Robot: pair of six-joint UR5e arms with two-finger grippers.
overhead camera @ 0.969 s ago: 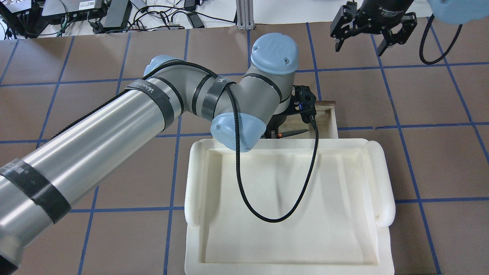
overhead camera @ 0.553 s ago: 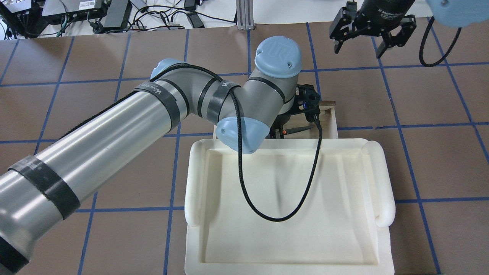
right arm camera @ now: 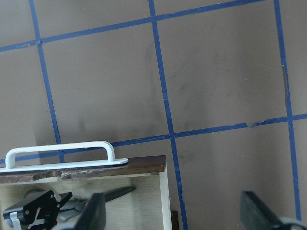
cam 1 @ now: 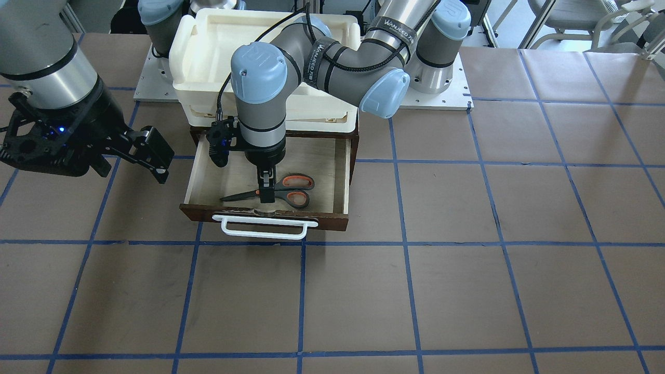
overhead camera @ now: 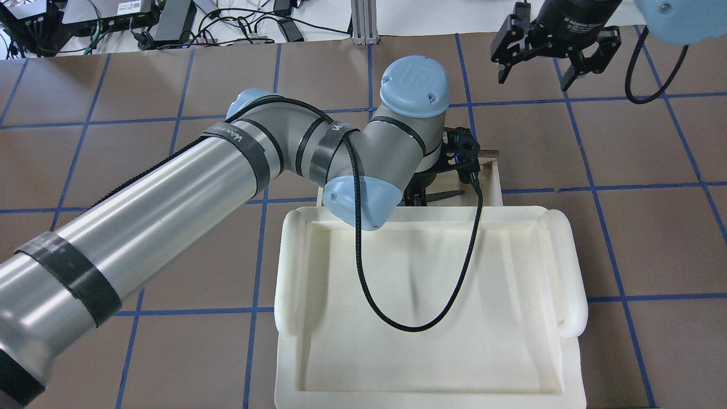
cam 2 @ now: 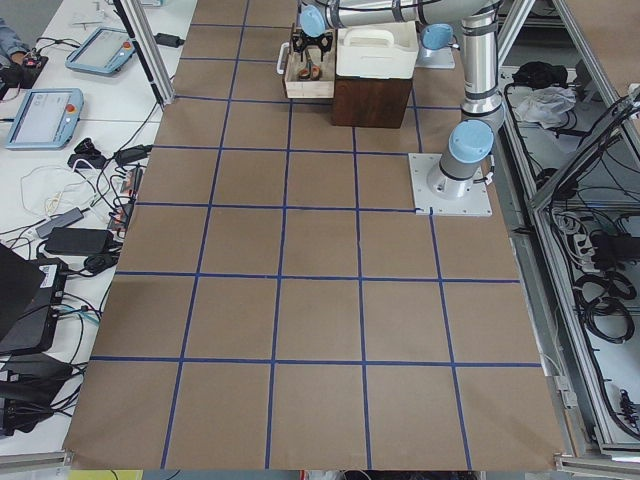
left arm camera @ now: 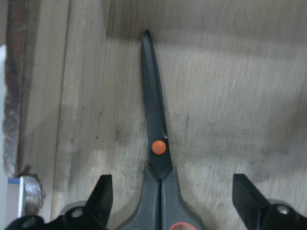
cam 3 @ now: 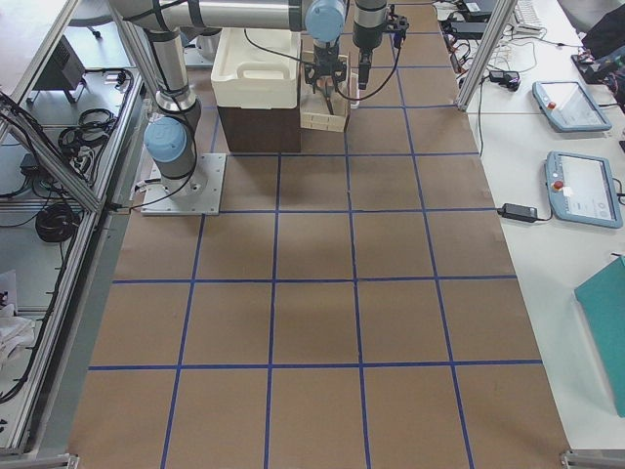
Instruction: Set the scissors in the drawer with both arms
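Left tool (left arm camera: 171, 179) is spread wide and gripping nothing. Its two fingers (left arm camera: 103, 194) stand either side of the scissors (left arm camera: 154, 120) just behind the orange pivot dot (left arm camera: 159, 147), with a gap on both sides in the wrist view. It points straight down into the drawer (cam 1: 208, 176), low over the floor. The scissors lie flat on the pale plywood floor inside the drawer, blades shut, close to the front panel and roughly parallel to it. The blade tips point toward the robot's right and the orange-lined handle loops (cam 1: 298, 182) toward its left. The drawer is pulled out, with a dark brown front (cam 1: 332, 221) and a white bar handle (cam 1: 265, 228) facing away from the robot. A cream tray (overhead camera: 568, 272) sits on top of the brown cabinet (cam 2: 370, 100) above the drawer. A black cable (overhead camera: 420, 324) from the left arm's wrist loops over the tray. Right tool (overhead camera: 532, 79) also has its fingers apart and is empty. It is held up over the bare counter (cam 1: 467, 259) off the drawer's blade-tip side and touches nothing. Its wrist camera looks down on the drawer's front corner and the white handle. The counter is brown with a blue tape grid (cam 1: 400, 208).
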